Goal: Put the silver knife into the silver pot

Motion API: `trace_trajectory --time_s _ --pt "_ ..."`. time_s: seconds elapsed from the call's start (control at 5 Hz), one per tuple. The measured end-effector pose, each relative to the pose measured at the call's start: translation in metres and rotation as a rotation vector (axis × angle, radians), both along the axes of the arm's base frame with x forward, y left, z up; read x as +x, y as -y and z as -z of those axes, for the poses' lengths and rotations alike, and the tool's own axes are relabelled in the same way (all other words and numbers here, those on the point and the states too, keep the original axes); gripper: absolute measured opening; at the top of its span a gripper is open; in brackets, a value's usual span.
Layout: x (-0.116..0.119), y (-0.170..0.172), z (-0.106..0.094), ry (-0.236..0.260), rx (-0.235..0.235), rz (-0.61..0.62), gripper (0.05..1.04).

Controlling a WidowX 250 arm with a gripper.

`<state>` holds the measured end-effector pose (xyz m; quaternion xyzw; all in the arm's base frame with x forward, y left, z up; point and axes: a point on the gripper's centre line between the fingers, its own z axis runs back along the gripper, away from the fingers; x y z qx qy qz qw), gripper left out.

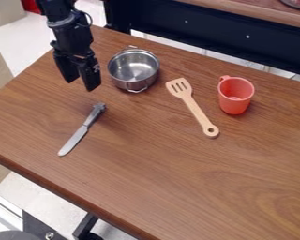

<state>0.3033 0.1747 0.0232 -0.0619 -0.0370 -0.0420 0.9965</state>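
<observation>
Silver knife [82,129], one item, metal by its look. Lies flat on the brown wooden surface [196,173], apart from the silver pot [123,83], on the camera's side of it; handle [94,114] toward the pot's side, blade [72,141] slanting off toward the near edge.

Handling, as judged: stiff throughout, light to moderate in weight, not fragile. Smooth metal, so apt to slip or swivel if pinched at one end; low profile, offering little height to grip. Best hold: across the narrow sides, on the handle close to where it meets the blade, probably near the balance point. Grip at the blade tip not advised.

Appearance: slender and long; blade pale and plain, rounded at the tip; handle darker grey, with a broader end.

Jaws: black, parted, a plain gap between them and nothing held; hanging above the surface beside the pot, beyond the knife's handle end.

Receiving vessel: pot upright, shiny, with loop handles; interior visible and bare. The knife looks longer than the pot is wide, so it will likely rest leaning on the rim; a tip-over or slide-out is the chief risk.
</observation>
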Motion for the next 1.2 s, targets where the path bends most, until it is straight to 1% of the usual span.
trace_trajectory --time_s 0.2,0.4,0.6,0.8,1.0,1.2 --pt "-0.003 0.002 0.009 0.018 -0.013 -0.052 0.997" --pt "-0.007 0.001 0.016 0.027 0.0 -0.081 0.997" --pt "-0.009 0.001 0.031 -0.014 0.045 -0.064 0.997" --pt "-0.008 0.004 0.037 -0.013 0.049 -0.034 0.997" --pt "-0.008 0.006 0.044 -0.017 0.053 -0.036 0.997" --pt "-0.007 0.009 0.049 0.012 0.014 -0.044 0.997"
